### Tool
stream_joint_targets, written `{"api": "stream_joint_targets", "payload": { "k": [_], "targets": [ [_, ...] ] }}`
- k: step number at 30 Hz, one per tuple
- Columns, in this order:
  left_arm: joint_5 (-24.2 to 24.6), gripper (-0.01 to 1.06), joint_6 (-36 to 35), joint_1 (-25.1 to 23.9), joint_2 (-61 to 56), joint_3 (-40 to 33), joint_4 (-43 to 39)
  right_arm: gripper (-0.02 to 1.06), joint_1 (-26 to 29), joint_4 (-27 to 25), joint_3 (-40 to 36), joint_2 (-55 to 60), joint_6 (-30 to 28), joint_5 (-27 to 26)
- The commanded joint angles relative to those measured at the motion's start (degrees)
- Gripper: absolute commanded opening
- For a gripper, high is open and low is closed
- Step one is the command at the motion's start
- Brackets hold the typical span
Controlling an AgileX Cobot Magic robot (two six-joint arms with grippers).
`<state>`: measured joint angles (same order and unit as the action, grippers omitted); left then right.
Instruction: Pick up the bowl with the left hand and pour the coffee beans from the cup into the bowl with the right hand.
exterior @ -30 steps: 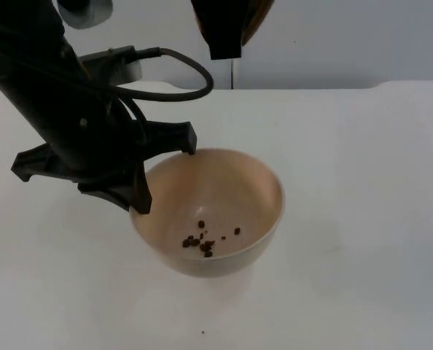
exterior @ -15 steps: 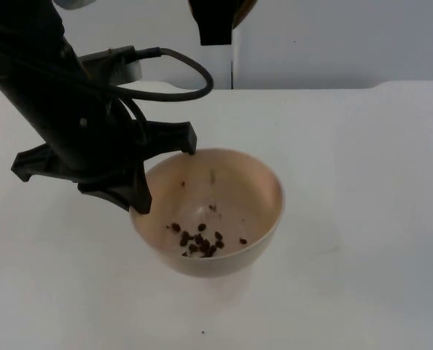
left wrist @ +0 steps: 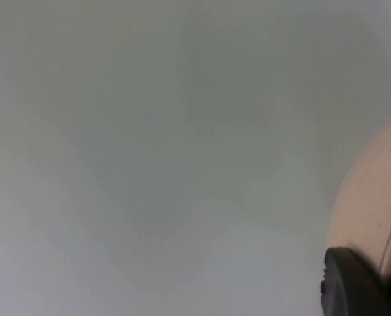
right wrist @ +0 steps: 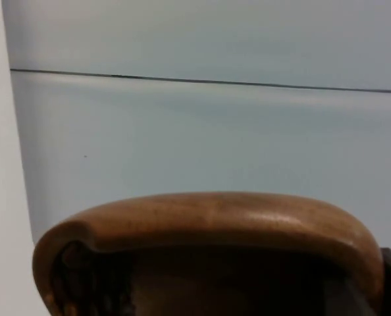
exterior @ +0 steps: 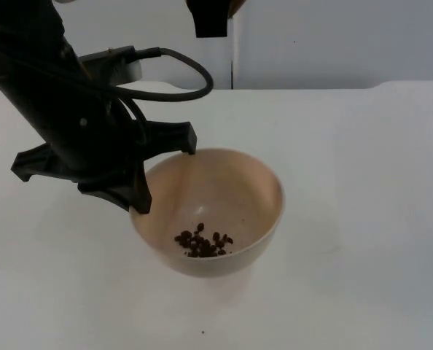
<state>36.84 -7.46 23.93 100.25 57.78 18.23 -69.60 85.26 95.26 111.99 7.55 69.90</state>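
A beige bowl (exterior: 235, 186) hangs just above the white table, with a small heap of dark coffee beans (exterior: 202, 245) at its bottom. My left gripper (exterior: 139, 188) is shut on the bowl's left rim. In the left wrist view the bowl's outer wall (left wrist: 373, 204) runs beside a black fingertip (left wrist: 353, 286). My right gripper (exterior: 211, 17) is high above the bowl's far side, at the picture's edge. It is shut on a brown wooden cup (right wrist: 208, 220), which is tipped with its rim down toward the bowl.
One stray bean (exterior: 203, 332) lies on the table in front of the bowl. The grey partition wall (exterior: 333, 44) closes the far side. The white table (exterior: 362, 219) stretches bare to the right.
More beans have dropped into the bowl and settled into one heap. The right gripper with the cup has risen toward the upper edge. The left arm and bowl have held still.
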Motion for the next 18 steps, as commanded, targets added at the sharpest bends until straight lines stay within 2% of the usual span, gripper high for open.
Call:
{"api": "stream_joint_targets", "payload": {
  "k": [1, 7, 18],
  "targets": [
    [-0.1, 0.0, -0.3, 0.0, -0.2, -0.1, 0.8, 0.0, -0.2, 1.6, -0.1, -0.3, 0.8, 0.1],
    [-0.1, 0.0, -0.3, 0.0, -0.2, -0.1, 0.8, 0.0, -0.2, 3.2, -0.1, -0.3, 3.3, 0.1],
    [-0.1, 0.0, -0.3, 0.0, -0.2, -0.1, 0.8, 0.0, -0.2, 3.0, -0.1, -0.3, 3.3, 0.1]
  ]
}}
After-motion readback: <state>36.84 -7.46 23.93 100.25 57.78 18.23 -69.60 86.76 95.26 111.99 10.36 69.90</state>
